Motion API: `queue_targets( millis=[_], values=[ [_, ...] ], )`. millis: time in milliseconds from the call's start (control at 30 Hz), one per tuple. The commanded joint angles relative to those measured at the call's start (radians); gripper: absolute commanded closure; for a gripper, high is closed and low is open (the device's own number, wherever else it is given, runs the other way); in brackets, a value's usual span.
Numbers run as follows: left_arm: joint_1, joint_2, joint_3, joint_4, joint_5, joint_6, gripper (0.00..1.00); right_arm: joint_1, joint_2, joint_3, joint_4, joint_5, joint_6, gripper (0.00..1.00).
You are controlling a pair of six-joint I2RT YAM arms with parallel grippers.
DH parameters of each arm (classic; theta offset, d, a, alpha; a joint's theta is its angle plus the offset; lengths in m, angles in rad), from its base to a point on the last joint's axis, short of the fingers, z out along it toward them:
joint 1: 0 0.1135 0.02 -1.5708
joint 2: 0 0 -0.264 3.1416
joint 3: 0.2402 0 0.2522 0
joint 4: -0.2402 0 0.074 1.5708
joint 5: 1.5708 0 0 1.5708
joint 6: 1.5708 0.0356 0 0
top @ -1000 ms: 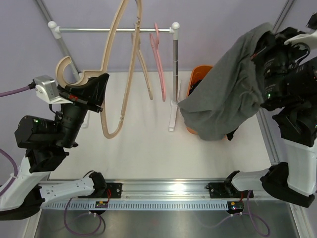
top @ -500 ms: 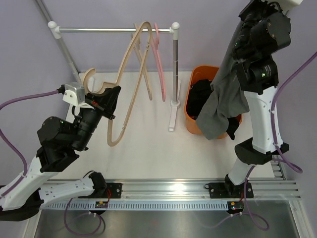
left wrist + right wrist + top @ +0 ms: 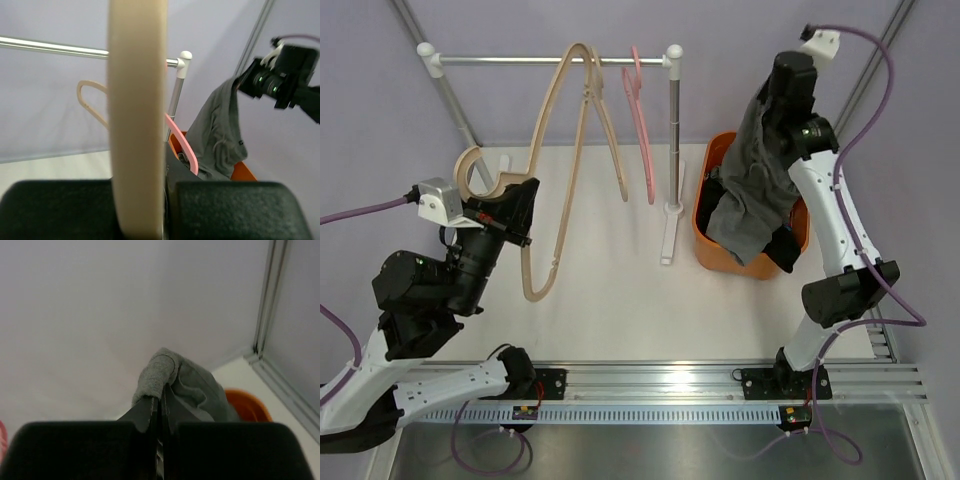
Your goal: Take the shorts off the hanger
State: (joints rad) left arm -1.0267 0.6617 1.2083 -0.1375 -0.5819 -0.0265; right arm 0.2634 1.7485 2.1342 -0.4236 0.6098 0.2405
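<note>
The grey shorts [image 3: 752, 195] hang from my right gripper [image 3: 772, 100], which is shut on a fold of their cloth above the orange bin [image 3: 704, 236]. In the right wrist view the jaws [image 3: 161, 402] pinch the grey shorts [image 3: 192, 390] tight. The shorts' lower end droops into the bin, where black shorts [image 3: 720, 186] lie. My left gripper [image 3: 516, 205] is shut on a beige wooden hanger [image 3: 563, 125], bare of cloth; its far end reaches up by the rail. Up close, the hanger [image 3: 137, 115] fills the gap between the left gripper's [image 3: 142, 202] fingers.
A garment rack stands at the back, with a metal rail [image 3: 520, 60] and an upright post [image 3: 674, 140] on a white foot. A pink hanger [image 3: 642, 130] hangs on the rail near the post. Black fabric [image 3: 786, 250] spills over the bin's front rim.
My right arm has swung in from the far right and brought the grey shorts down over the bin. The left arm shifted with the beige hanger, right and then back left.
</note>
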Motion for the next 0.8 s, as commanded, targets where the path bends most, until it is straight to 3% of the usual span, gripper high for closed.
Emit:
queue_targets(
  millis=[0,233,367,400,433,667,767],
  values=[
    [-0.003,-0.016,-0.007,0.035,-0.100,-0.003,1.00,0.000,-0.081,-0.248,-0.055,-0.108,0.184,1.00],
    [-0.003,0.036,0.082,-0.065,-0.223,-0.027,1.00,-0.010,-0.104,-0.604,-0.054,-0.243,0.305,1.00],
    [-0.003,0.053,0.123,-0.099,-0.315,-0.026,1.00,-0.016,-0.135,-0.691,-0.031,-0.294,0.306,0.78],
    [-0.003,0.053,0.126,-0.106,-0.337,-0.021,1.00,-0.016,-0.159,-0.709,-0.029,-0.297,0.301,0.69],
    [-0.003,0.052,0.128,-0.112,-0.345,-0.020,1.00,-0.016,-0.174,-0.715,-0.035,-0.297,0.296,0.51],
    [-0.003,0.093,0.223,-0.309,-0.364,-0.061,1.00,-0.016,-0.392,-0.781,-0.080,-0.243,0.267,0.29],
    [-0.003,0.148,0.299,-0.430,-0.357,-0.105,1.00,-0.016,-0.484,-0.827,-0.076,-0.249,0.272,0.25]
  ],
)
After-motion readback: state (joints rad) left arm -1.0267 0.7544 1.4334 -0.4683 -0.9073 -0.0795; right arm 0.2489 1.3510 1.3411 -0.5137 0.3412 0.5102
